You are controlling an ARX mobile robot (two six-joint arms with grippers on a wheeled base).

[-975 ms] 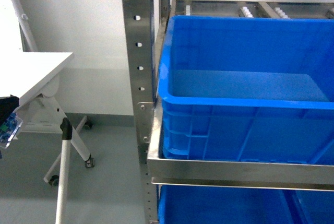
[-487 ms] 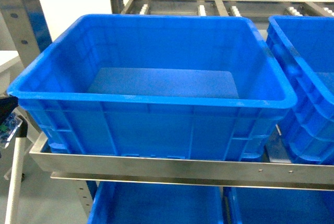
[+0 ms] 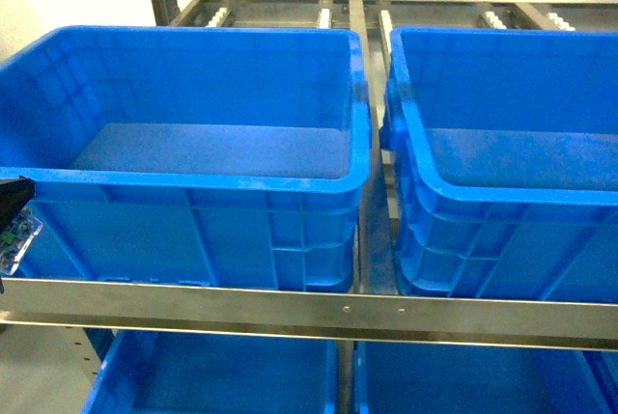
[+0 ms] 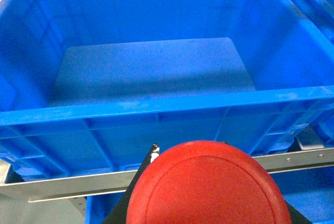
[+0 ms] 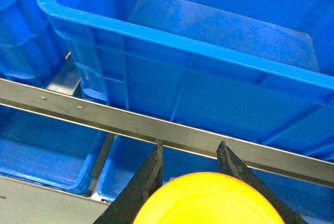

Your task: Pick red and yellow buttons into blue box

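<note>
1. I am looking at two large, deep, bright-blue plastic crates sitting side by side on a steel rack shelf (image 3: 309, 310): the left blue box (image 3: 203, 179) and the neighbouring crate (image 3: 502, 204) on the right.
2. My left gripper (image 4: 209, 182) is holding the red dome-capped push button (image 4: 209, 187); the cap is filling the bottom of the left wrist view, with dark fingers showing at either side.
3. That button is hovering just outside the near rim of the left box, not over its bare floor.
4. My right gripper (image 5: 190, 169) is clamping the yellow dome-capped push button (image 5: 209, 200) between two black fingers (image 5: 151, 174).
5. It is hanging in front of the rack's steel rail, below the crate rim.
</note>
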